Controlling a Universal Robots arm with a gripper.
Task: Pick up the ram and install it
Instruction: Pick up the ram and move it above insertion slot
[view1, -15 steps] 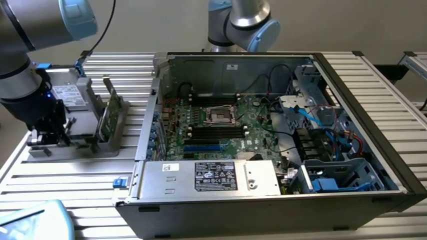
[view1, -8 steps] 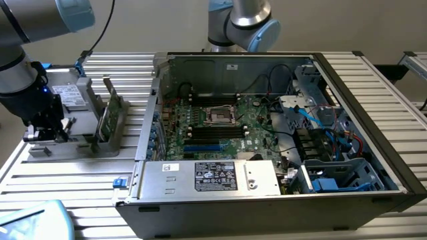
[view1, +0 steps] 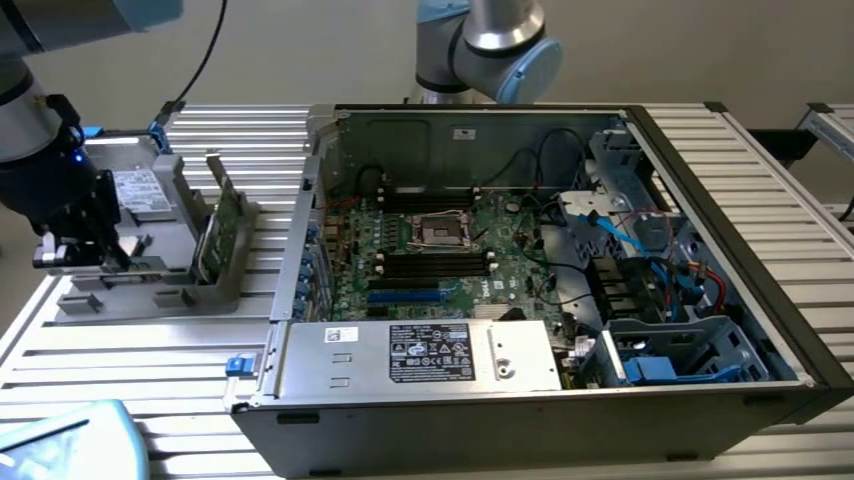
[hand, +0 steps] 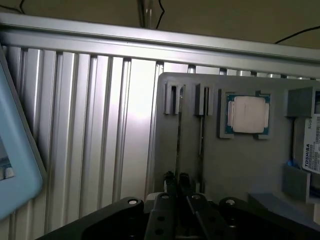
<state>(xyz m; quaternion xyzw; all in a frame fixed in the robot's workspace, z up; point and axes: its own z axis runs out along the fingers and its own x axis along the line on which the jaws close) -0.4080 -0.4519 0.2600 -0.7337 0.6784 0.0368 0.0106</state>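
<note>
Pincer (hand: 177, 179) by grey tray (hand: 240, 165), ribbed aluminium table (hand: 100, 125), beige wall (hand: 225, 20)

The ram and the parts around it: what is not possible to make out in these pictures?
1. ram, exterior view: stands nearly edge-on in the gray tray; its chips and label are too small to see.
2. drive, wrist view: cut off by the picture's edge; its label is only partly readable.
</note>
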